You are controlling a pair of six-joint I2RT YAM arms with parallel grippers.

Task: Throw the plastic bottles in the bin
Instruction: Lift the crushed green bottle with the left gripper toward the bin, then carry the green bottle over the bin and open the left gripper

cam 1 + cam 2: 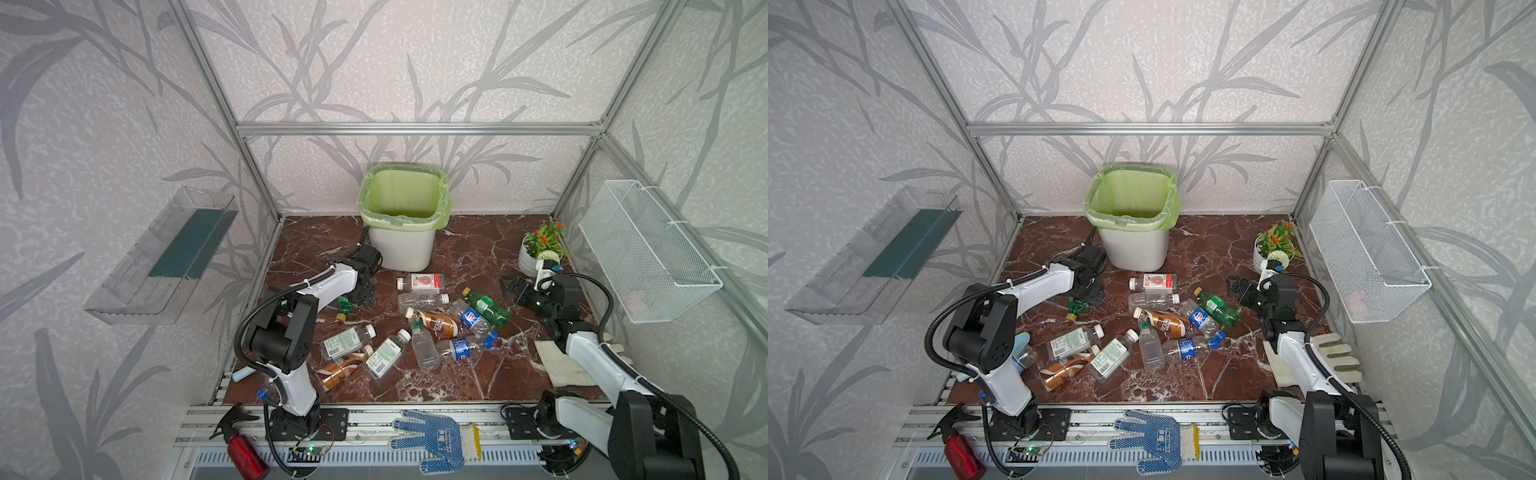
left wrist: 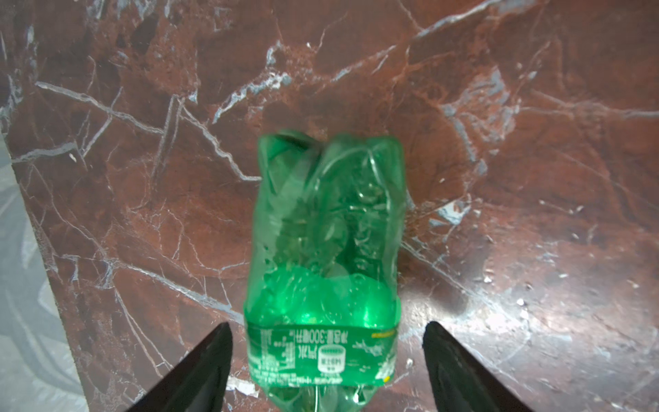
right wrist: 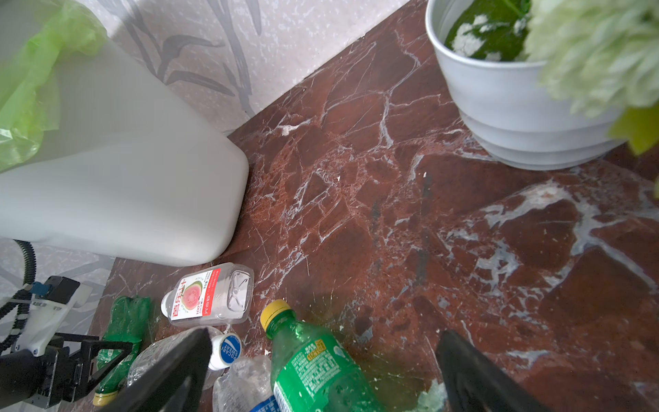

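Left wrist view showed the left gripper (image 2: pixel 327 324) with its black jaws spread wide, clear of a crushed green plastic bottle (image 2: pixel 324 232) lying between them on the red-brown marble table (image 2: pixel 499 107). The right gripper (image 3: pixel 326 331) stood fully spread, holding nothing. Other plastic bottles (image 1: pixel 436 320) lay scattered mid-table, outside the white squarish plastic bin lined with a light green bag (image 1: pixel 401 249) at the rear.

Left pincer (image 2: pixel 327 324) spread on my feed; crushed green bottle (image 2: pixel 324 232) between fingers (image 2: pixel 199 371), untouched, over marble tabletop (image 2: pixel 517 142).
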